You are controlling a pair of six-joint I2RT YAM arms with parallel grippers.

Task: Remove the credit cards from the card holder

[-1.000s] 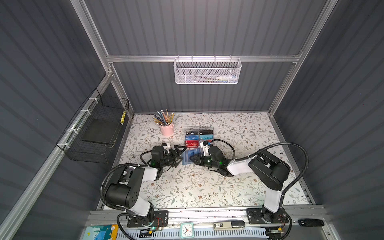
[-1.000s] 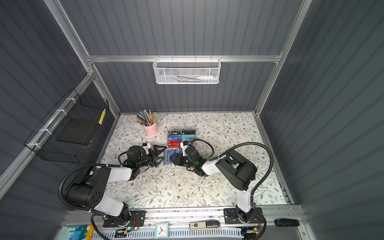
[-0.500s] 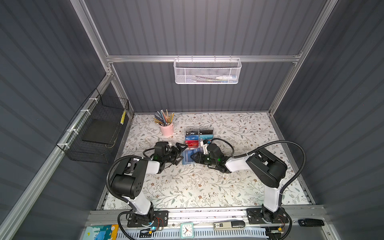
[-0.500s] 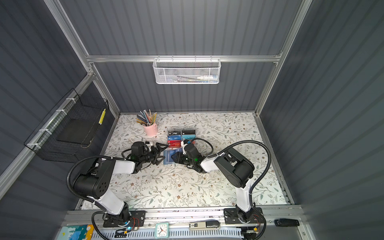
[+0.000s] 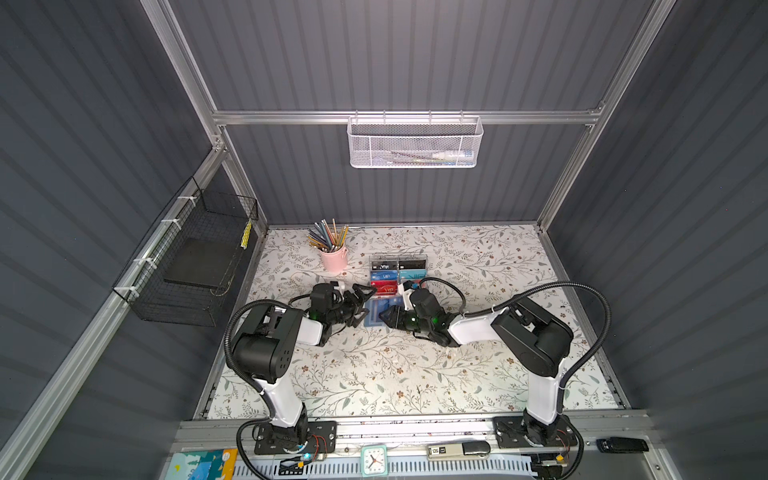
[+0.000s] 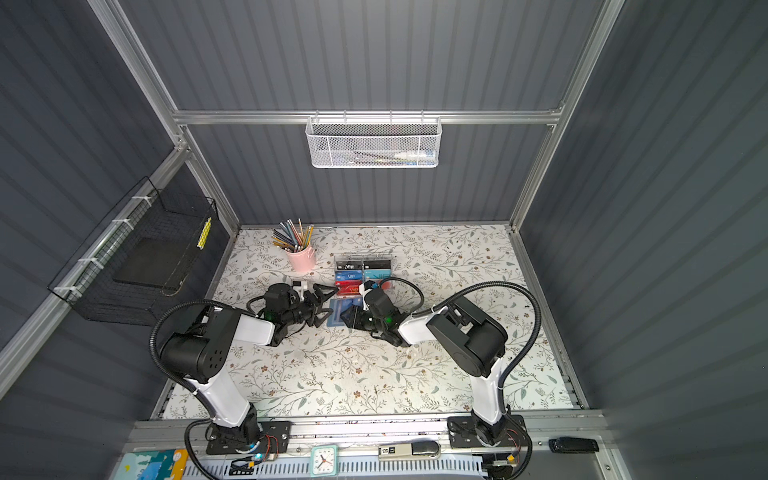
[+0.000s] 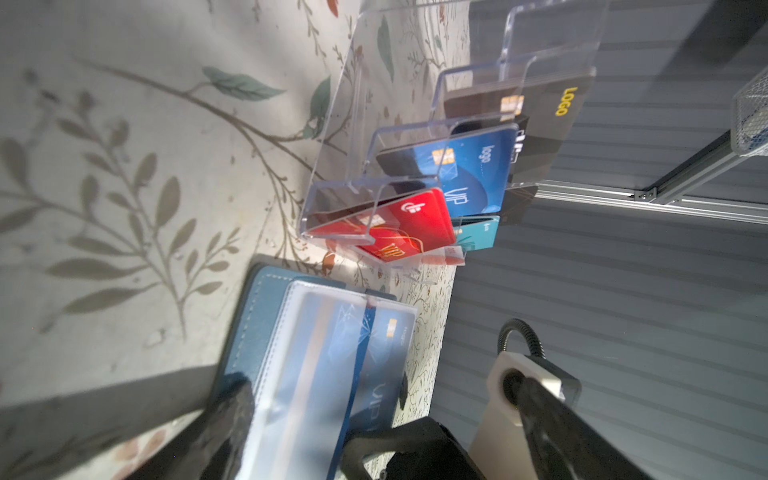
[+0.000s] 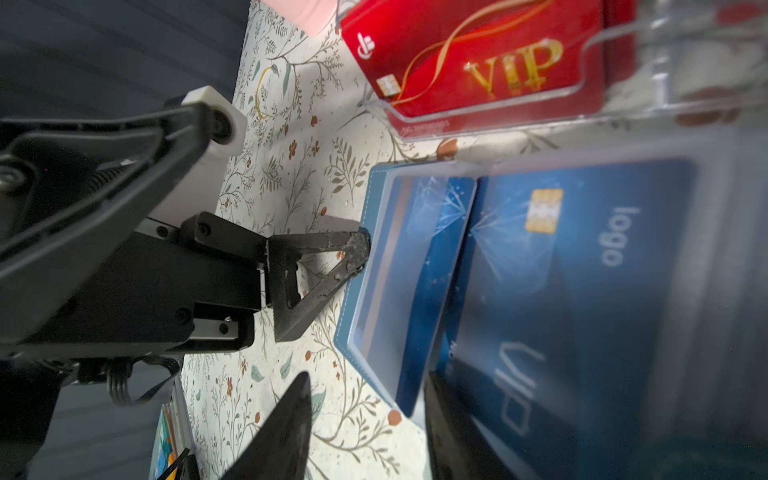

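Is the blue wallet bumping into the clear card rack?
Apart. In the right wrist view, a strip of flowery tablecloth shows between the wallet and the front lip of the clear rack.

Card holder [image 5: 372,312] on table [image 5: 415,374], left tool [image 5: 362,308] at its left, right tool [image 5: 386,319] at its right, card rack [image 5: 398,272] behind.

A pink cup of coloured pencils [image 5: 333,258] stands near a clear acrylic tiered rack [image 5: 399,274] on the floral table [image 5: 374,374].
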